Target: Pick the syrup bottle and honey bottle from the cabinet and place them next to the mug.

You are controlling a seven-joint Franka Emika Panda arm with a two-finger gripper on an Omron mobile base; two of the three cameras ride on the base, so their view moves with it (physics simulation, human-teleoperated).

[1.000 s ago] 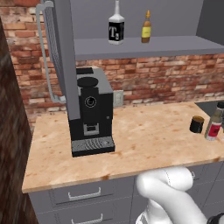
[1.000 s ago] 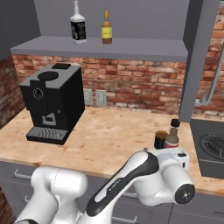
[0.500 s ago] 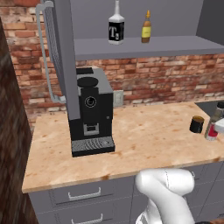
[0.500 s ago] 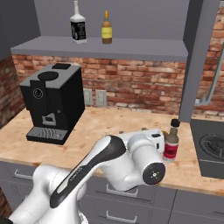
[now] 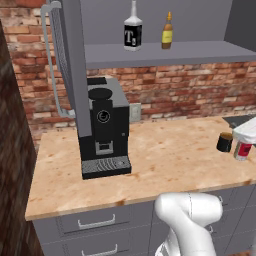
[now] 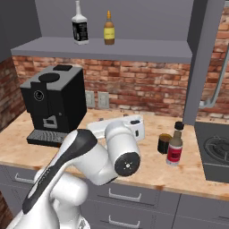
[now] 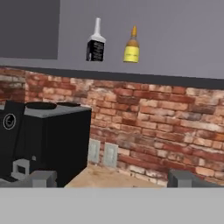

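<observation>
Already the syrup bottle (image 6: 174, 150) stands upright on the wooden table (image 6: 134, 172), just beside the mug (image 6: 164, 143), near the stove at the right. The honey bottle (image 6: 109, 30) is upright on the grey shelf of the cabinet (image 6: 134, 48), close to a white bottle with a black label (image 6: 80, 30) on its left. A black coffee machine (image 6: 53, 105) sits on the table below and to the left of the shelf.

The white arm is folded low over the table's front edge. In the hand view, the claw (image 7: 116, 179) faces the brick wall, looking up toward the shelf; its two grey fingertips (image 7: 41, 178) sit far apart at the bottom corners with nothing between them, so it is wide open and empty.

The risks lie in the reach for the honey bottle. The white bottle stands so near that a wide-open claw coming in off-centre could knock it over or close on the wrong one. The honey bottle is slim and stands fairly near the shelf's front edge; a nudge could tip it off the shelf onto the table. The climb passes near the coffee machine's top, so a low path might strike it. Setting down later, a careless approach could topple the syrup bottle or the mug.
</observation>
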